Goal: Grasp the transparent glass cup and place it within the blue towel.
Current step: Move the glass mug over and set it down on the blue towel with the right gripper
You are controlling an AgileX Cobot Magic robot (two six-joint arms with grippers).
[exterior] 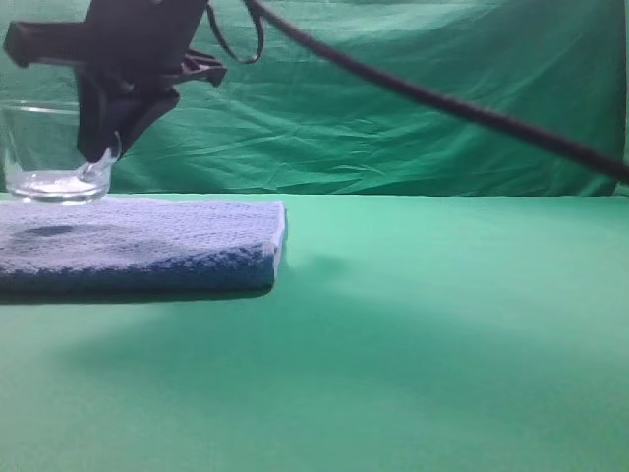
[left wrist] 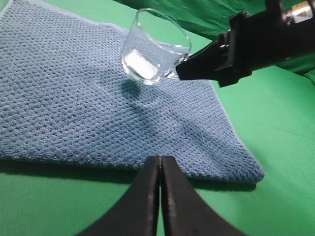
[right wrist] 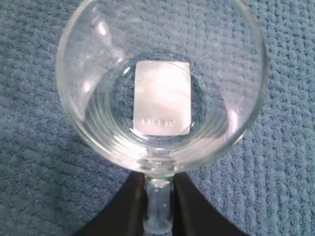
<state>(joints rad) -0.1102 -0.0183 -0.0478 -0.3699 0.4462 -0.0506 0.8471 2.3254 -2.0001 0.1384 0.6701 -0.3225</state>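
Observation:
The transparent glass cup (exterior: 54, 152) hangs just above the blue towel (exterior: 138, 241) at the far left of the high view. My right gripper (exterior: 103, 147) is shut on the cup's handle (right wrist: 158, 206). In the right wrist view I look down into the cup (right wrist: 162, 83) with towel all around it (right wrist: 44, 187). In the left wrist view the cup (left wrist: 152, 51) is held tilted over the far part of the towel (left wrist: 74, 103) by the right gripper (left wrist: 184, 69). My left gripper (left wrist: 160, 164) is shut and empty at the towel's near edge.
A green cloth covers the table (exterior: 442, 324) and the backdrop (exterior: 413, 147). A black cable (exterior: 442, 98) slants across the upper right of the high view. The towel's right edge (exterior: 280, 236) ends near the middle of that view.

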